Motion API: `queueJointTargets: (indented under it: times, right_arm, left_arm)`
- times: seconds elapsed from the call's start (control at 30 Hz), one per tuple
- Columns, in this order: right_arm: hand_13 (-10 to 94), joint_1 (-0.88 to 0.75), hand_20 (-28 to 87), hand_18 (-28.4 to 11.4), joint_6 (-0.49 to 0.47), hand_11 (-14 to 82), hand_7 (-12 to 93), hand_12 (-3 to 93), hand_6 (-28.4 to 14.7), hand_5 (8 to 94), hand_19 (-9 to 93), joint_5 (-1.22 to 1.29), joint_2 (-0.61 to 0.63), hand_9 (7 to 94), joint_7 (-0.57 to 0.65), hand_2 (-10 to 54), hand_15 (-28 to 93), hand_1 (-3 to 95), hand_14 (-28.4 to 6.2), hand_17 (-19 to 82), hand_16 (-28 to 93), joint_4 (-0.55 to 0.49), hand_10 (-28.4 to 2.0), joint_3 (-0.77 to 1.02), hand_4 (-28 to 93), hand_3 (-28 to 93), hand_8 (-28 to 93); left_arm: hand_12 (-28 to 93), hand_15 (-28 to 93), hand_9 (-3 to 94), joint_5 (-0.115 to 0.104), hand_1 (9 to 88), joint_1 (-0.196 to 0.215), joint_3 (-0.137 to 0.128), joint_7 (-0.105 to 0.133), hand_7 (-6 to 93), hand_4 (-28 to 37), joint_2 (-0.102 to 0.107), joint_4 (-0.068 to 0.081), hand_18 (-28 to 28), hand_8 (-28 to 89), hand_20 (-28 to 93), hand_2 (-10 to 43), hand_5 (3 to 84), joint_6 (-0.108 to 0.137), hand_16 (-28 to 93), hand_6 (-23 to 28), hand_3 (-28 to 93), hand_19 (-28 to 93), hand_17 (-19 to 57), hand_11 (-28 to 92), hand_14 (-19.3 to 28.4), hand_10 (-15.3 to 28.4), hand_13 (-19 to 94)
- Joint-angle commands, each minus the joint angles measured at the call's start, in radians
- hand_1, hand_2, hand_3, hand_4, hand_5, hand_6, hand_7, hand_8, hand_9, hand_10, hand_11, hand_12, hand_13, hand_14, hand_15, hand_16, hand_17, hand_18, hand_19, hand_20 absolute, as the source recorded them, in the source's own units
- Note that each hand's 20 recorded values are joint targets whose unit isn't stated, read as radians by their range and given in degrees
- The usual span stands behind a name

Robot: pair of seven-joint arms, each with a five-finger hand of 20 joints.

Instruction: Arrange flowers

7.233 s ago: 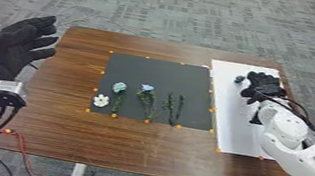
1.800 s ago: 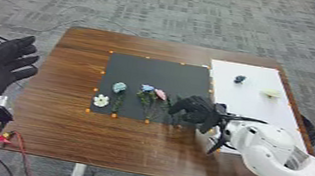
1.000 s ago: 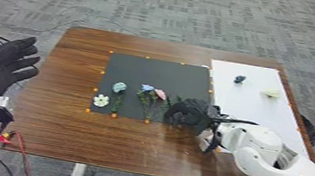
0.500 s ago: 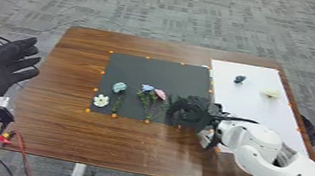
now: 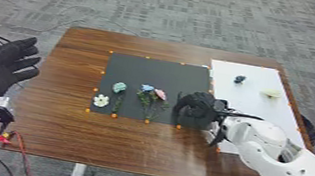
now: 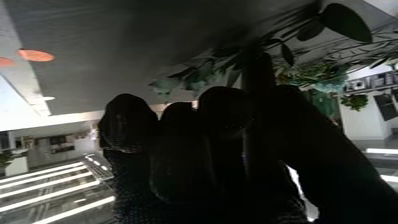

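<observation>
1. We see the left robot hand [image 5: 3,65] beside the left part of the worktop [image 5: 127,145], open, with its fingers extended and relaxed.
2. We find the right robot hand [image 5: 198,106] at the right side of the black mat [image 5: 158,71], to the right of the pink flower [image 5: 160,94]. It is nearly closed; we cannot tell whether it is gripping a stem.
3. On the mat, we see the flowers towards its near edge. From left to right, we have the white flower [image 5: 101,100], the blue-green flower [image 5: 119,87] with its stem towards us, the blue flower [image 5: 148,88] and the pink one. The last two lie side by side among leafy green stems.
4. Just right of the mat we have the white sheet [image 5: 255,100]. On its far half lie the dark blue flower [image 5: 239,79] and, to the right and a little nearer us, the cream flower [image 5: 270,93], apart from each other.
5. In the right wrist view, we see green leaves [image 6: 345,22] near the dark glove; contact is unclear to us.
</observation>
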Motion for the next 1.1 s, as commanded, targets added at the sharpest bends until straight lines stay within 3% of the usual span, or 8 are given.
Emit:
queueJointTargets:
  times: [0.03,0.33,0.5,0.57,0.7,0.8,0.9,1.1]
  right_arm:
    - [77,-0.034,57,-24.6,0.061,66.3,18,50.0,3.1,50.8,93,0.023,0.013,70.8,-0.086,18.6,88,22.3,-10.2,42,43,-0.039,-13.4,0.023,-13,93,-13]
    - [76,-0.075,56,-24.9,0.127,67.7,18,43.5,3.3,50.0,93,0.19,0.01,70.0,-0.166,8.4,88,22.5,-10.5,41,43,-0.083,-13.7,0.087,-20,89,-13]
    - [75,-0.053,56,-24.7,0.322,63.1,18,41.4,3.2,50.2,93,0.297,0.033,69.5,-0.129,5.6,88,21.5,-10.7,40,43,-0.074,-13.5,0.09,-23,87,-13]
    - [74,-0.04,55,-24.5,0.372,56.8,18,38.1,2.7,50.2,93,0.261,0.047,68.4,-0.044,3.4,88,22.2,-10.6,39,42,-0.064,-12.5,0.105,-24,85,-13]
    - [70,0.026,54,-23.1,0.458,32.1,19,26.4,2.1,49.5,90,0.058,0.078,64.6,0.239,-3.8,88,24.7,-10.3,36,41,-0.022,-11.5,0.073,-28,82,-12]
    - [68,0.148,53,-21.6,0.606,22.1,19,21.8,-1.1,47.5,88,-0.095,0.082,59.6,0.461,-9.2,88,27.4,-9.2,35,38,0.066,-11.1,-0.077,-28,82,-12]
    - [67,0.206,52,-20.3,0.556,18.0,19,18.7,-3.4,47.9,86,-0.189,0.091,57.3,0.605,-9.5,86,31.7,-7.9,34,37,0.115,-10.4,-0.14,-28,81,-12]
    - [61,0.225,52,-20.4,0.396,11.5,16,17.0,-6.8,40.9,83,-0.176,0.108,44.4,0.711,-9.5,87,36.7,-8.9,30,37,0.156,-13.4,-0.155,-28,72,-10]
  left_arm:
    - [19,44,16.8,0.004,23.9,0.015,-0.005,-0.003,22.6,-28.3,-0.009,-0.004,19.0,-11,12,-2.5,21.9,-0.001,-5,1.7,68,40,-10.9,22,12.6,9.7,6]
    - [20,44,16.8,0.005,23.9,0.013,-0.001,-0.003,22.6,-28.3,-0.01,-0.004,19.1,-11,12,-2.4,21.9,0.001,-5,1.6,68,40,-10.9,22,12.6,9.8,6]
    - [20,44,16.8,0.004,23.9,0.021,-0.003,0.001,22.7,-28.3,-0.015,-0.008,19.1,-11,12,-2.4,21.8,0.004,-5,1.6,68,40,-11.0,22,12.6,9.7,6]
    - [20,44,16.8,0.005,23.9,0.019,-0.001,0.0,22.6,-28.3,-0.016,-0.008,19.1,-11,12,-2.4,21.9,0.005,-5,1.7,68,40,-11.0,22,12.6,9.6,6]
    - [20,44,16.8,0.005,24.0,0.017,0.001,0.002,22.7,-28.3,-0.016,-0.007,19.1,-11,12,-2.4,21.9,0.008,-5,1.7,68,40,-11.0,22,12.7,9.6,6]
    - [20,44,16.8,0.005,23.9,0.019,-0.003,0.001,22.7,-28.3,-0.018,-0.01,19.0,-11,12,-2.4,21.9,0.013,-5,1.6,68,40,-11.0,22,12.7,9.7,6]
    - [20,44,16.8,0.005,24.0,0.024,-0.009,0.005,22.7,-28.3,-0.021,-0.013,19.1,-11,12,-2.4,21.9,0.012,-6,1.6,68,40,-11.0,22,12.6,9.7,6]
    - [20,44,16.8,0.005,24.0,0.027,-0.013,0.012,22.7,-28.3,-0.021,-0.016,19.1,-11,12,-2.5,21.9,0.014,-5,1.6,68,40,-11.0,22,12.5,9.7,6]
